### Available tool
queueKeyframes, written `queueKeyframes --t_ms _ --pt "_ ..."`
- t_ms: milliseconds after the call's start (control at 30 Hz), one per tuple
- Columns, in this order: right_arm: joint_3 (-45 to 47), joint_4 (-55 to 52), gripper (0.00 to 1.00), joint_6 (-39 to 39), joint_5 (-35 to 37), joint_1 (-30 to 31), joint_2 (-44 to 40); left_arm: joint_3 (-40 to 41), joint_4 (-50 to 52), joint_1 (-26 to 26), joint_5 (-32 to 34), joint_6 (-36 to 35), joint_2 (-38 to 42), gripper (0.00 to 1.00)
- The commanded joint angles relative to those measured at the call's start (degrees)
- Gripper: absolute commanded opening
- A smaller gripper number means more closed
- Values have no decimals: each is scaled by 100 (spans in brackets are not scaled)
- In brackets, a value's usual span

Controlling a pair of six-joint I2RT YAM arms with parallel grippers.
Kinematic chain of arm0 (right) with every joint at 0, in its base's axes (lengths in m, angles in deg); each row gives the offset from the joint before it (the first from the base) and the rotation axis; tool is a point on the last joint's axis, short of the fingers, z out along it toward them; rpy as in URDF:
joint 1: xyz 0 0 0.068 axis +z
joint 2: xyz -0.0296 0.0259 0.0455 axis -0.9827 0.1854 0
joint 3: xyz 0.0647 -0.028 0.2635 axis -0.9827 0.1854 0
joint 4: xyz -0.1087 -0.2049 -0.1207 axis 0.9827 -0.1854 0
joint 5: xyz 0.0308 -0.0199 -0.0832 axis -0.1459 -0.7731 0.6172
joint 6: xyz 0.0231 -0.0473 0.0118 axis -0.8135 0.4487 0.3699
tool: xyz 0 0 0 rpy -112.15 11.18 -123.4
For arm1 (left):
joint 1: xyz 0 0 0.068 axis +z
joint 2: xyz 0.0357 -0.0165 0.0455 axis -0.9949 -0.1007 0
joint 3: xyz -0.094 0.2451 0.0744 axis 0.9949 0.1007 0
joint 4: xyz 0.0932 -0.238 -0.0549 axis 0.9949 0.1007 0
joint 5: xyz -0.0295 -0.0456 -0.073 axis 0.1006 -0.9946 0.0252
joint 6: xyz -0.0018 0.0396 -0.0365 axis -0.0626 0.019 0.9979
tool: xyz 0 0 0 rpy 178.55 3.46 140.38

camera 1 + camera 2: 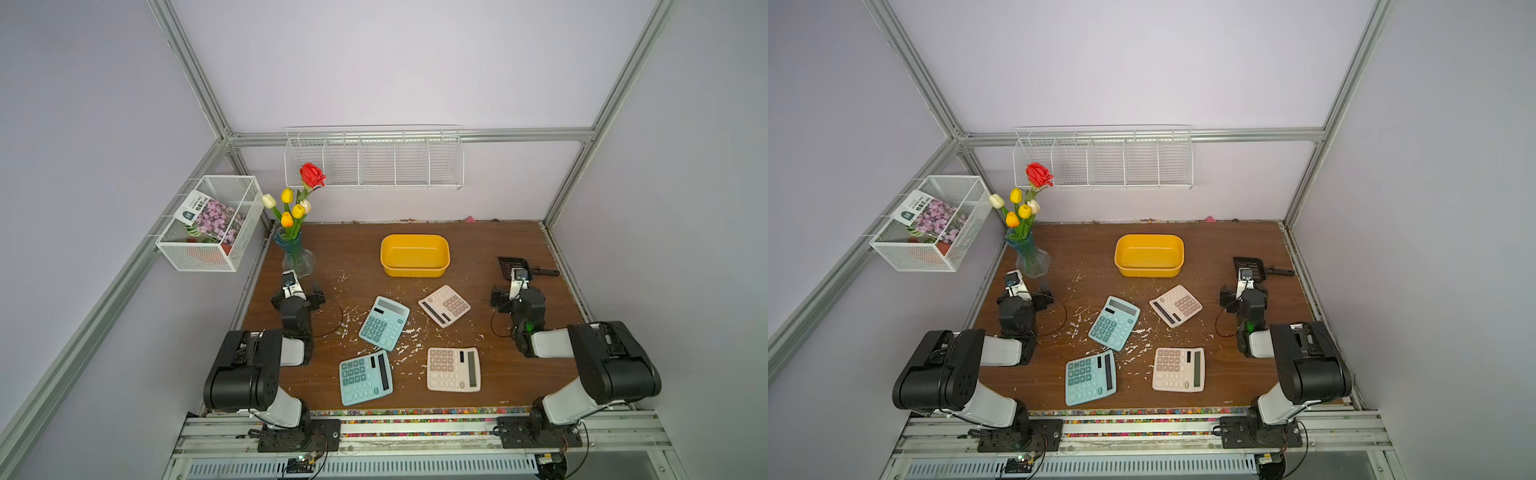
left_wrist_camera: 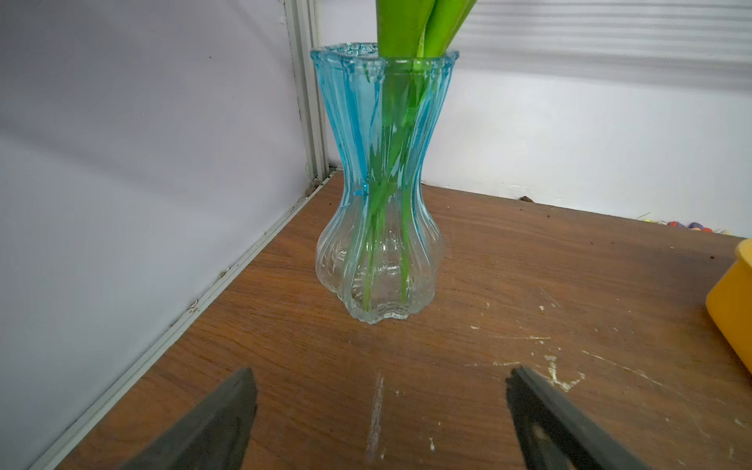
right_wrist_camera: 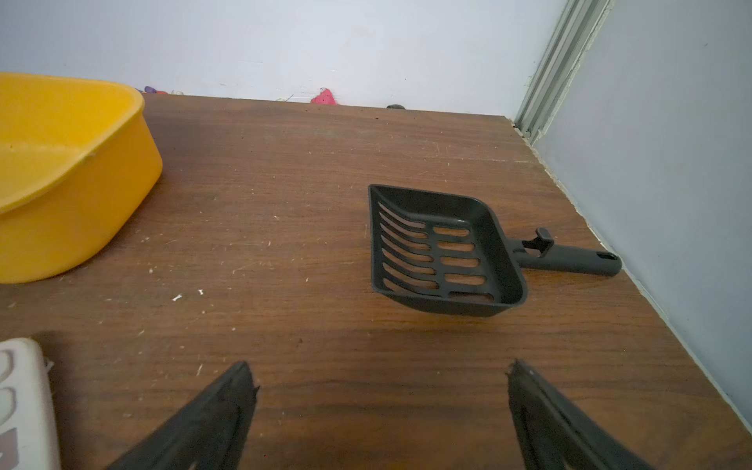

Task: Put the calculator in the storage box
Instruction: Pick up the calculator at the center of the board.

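Several calculators lie flat on the brown table in both top views: a teal one (image 1: 384, 323), a second teal one (image 1: 365, 377), a beige one (image 1: 444, 305) and another beige one (image 1: 454, 369). The yellow storage box (image 1: 414, 254) (image 1: 1149, 254) stands empty behind them. My left gripper (image 1: 298, 296) (image 2: 381, 374) hovers open at the table's left, facing the vase. At the right side my right gripper (image 1: 518, 296) (image 3: 379, 366) is open too, with only bare wood between its fingers. A beige calculator's corner (image 3: 24, 403) and the box (image 3: 61, 183) show in the right wrist view.
A blue glass vase (image 1: 297, 257) (image 2: 378, 244) with flowers stands just ahead of the left gripper. A black slotted scoop (image 1: 513, 264) (image 3: 443, 252) lies ahead of the right one. A wire basket (image 1: 212, 224) and a wire rack (image 1: 374, 160) hang on the walls.
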Motion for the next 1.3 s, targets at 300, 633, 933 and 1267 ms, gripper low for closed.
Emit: queueKeyframes --t_ms 300,633,933,1267 --pt "-64 16 99 -9 -46 -15 -59 -85 25 2 4 5 -41 100" --pt "-67 24 99 -6 -46 -23 -61 -87 34 2 -4 14 -45 100" --pt "-584 -1273 97 -38 -244 -103 -551 -80 120 -143 289 -69 146 86" --pt "-3264 -5820 86 287 -110 867 -1454 -2411 4734 -644 380 -445 2275 87"
